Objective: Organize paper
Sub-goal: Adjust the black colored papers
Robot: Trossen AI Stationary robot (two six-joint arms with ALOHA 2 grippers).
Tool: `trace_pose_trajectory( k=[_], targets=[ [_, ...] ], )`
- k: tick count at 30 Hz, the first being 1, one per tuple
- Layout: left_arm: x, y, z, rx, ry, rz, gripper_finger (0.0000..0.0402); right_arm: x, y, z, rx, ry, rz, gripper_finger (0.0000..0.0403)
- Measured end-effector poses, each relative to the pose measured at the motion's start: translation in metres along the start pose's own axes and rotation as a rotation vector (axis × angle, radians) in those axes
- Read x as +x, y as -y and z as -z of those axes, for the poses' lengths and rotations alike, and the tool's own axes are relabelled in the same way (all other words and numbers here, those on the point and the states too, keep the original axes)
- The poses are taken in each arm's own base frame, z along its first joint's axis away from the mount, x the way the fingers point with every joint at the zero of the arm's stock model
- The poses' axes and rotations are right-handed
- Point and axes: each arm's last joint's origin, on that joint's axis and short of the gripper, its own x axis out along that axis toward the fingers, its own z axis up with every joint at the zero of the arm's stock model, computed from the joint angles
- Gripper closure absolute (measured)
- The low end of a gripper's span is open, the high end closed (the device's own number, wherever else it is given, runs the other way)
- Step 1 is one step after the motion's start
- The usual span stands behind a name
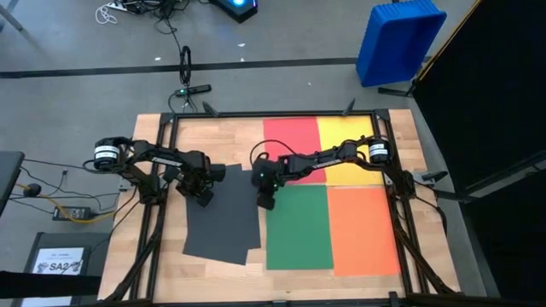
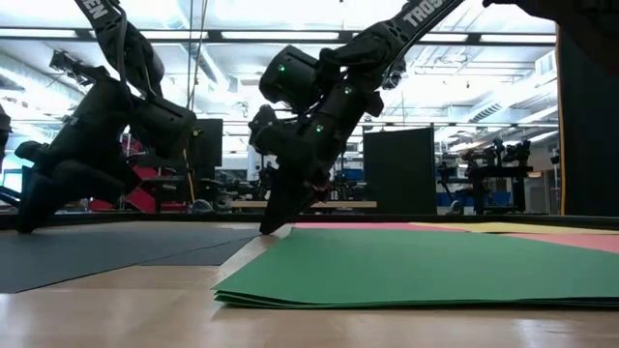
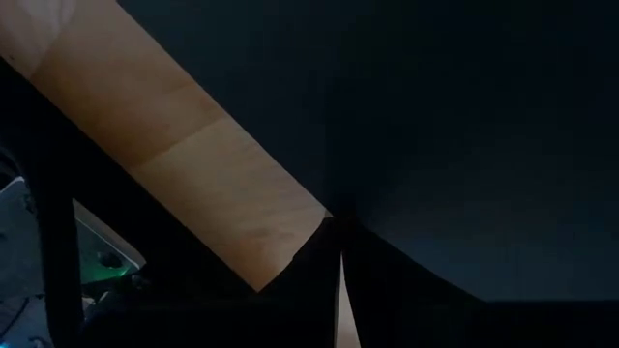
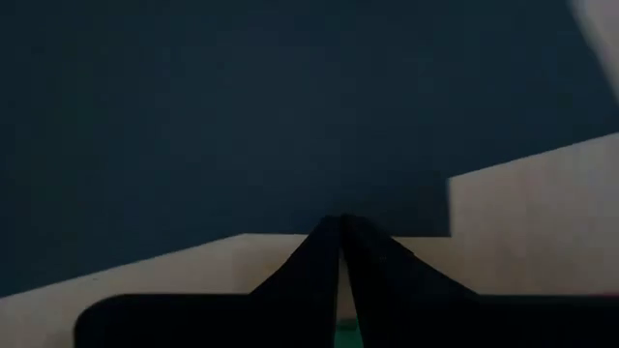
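Both arms are bearing down on the dark grey sheets [image 1: 223,215], the only paper on the table [image 1: 145,264] not yet squared up. The left gripper [image 1: 203,193], its fingers pressed together and pinching nothing, is resting on the stack's far left corner. The right gripper [image 1: 265,199], likewise pressed together and empty, is touching down on the stack's right edge, at the narrow strip of bare wood that separates it from the green sheet [image 1: 299,228]. The dark stack is lying skewed, its long axis running from the far side of the table toward the near edge and leaning slightly off the table's lines, with one sheet fanned out at the near right corner. To its right, the red sheet [image 1: 290,141], yellow sheet [image 1: 345,136], green sheet and orange sheet [image 1: 364,230] are sitting in a tidy two-by-two block. The stack is lying between the two grippers, so the likely next move is a slide or turn of it toward the green sheet's left edge.
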Motion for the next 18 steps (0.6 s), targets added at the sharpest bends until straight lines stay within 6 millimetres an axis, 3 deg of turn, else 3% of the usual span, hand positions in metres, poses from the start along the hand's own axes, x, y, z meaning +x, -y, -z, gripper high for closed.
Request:
trace_pose_trajectory(
  k=[10, 18],
  targets=[
    [-0.001, 0.001, 0.0, 0.025, 0.001, 0.003, 0.0402, -0.003, 0.026, -0.009, 0.038, 0.063, 0.02, 0.0403],
    [-0.005, 0.004, -0.003, 0.05, 0.02, 0.025, 0.0402, -0.014, 0.028, -0.013, 0.033, 0.053, 0.028, 0.0403]
  ],
)
